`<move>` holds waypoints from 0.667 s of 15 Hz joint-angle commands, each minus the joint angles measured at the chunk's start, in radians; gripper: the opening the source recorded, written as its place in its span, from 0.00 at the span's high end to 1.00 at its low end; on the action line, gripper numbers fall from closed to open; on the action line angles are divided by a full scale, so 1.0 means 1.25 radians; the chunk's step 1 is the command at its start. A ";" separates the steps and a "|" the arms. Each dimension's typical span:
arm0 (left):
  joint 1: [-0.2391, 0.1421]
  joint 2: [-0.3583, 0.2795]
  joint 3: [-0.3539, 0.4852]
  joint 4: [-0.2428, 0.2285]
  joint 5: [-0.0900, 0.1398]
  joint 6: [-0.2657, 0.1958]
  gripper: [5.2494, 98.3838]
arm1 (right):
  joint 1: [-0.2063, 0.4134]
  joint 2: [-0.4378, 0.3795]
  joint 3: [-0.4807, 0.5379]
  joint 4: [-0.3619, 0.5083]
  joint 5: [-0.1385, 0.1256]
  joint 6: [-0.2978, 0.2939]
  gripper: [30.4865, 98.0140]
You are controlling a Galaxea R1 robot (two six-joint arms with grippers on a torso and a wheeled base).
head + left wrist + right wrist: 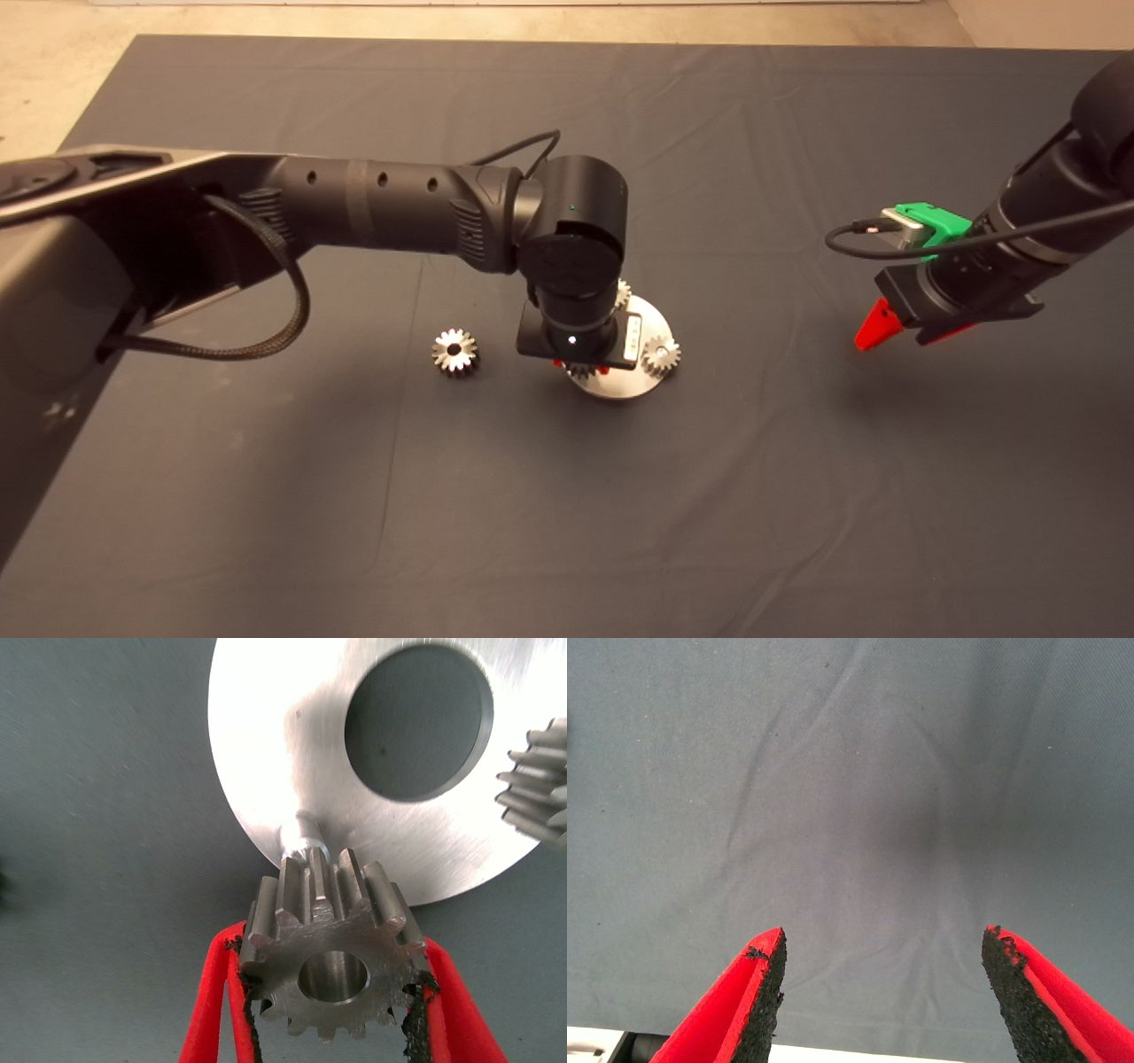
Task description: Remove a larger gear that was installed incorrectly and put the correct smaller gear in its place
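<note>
The left gripper (332,992) clamps a small silver-grey metal spur gear (330,943) in its jaws, just above the round silver plate's (292,753) short pin. The right gripper (881,997) hovers well apart, jaws wide.

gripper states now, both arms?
Left tool: shut on small gear, at the disc.
Right tool: open, empty, above mat.

Dark grey mat (673,496) covers the table, with shallow creases running across the cloth. Pale floor (62,80) visible past its far edge. Round silver metal plate (292,744) lies flat on the mat near centre; large round hole (418,722) through it, and a short silver peg (303,835) stands near its rim. Small silver gear (661,355) sits on the plate's right side; another small gear (623,293) shows at its far edge.
</note>
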 commanded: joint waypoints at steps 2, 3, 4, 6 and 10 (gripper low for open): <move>-0.005 0.003 0.003 0.011 0.095 -0.002 0.80 | 0.016 0.000 0.005 -0.019 -0.001 0.005 0.58; -0.005 0.003 0.003 0.011 0.095 -0.001 0.80 | 0.016 0.000 0.005 -0.019 -0.001 0.005 0.58; -0.005 0.003 0.003 0.011 0.095 0.001 0.80 | 0.016 0.000 0.007 -0.019 -0.001 0.005 0.58; -0.005 0.001 -0.005 0.015 0.096 0.005 0.80 | 0.015 0.000 0.011 -0.019 0.000 0.005 0.58; -0.010 0.004 -0.014 0.013 0.098 0.005 0.80 | 0.015 -0.001 0.019 -0.019 0.000 0.007 0.58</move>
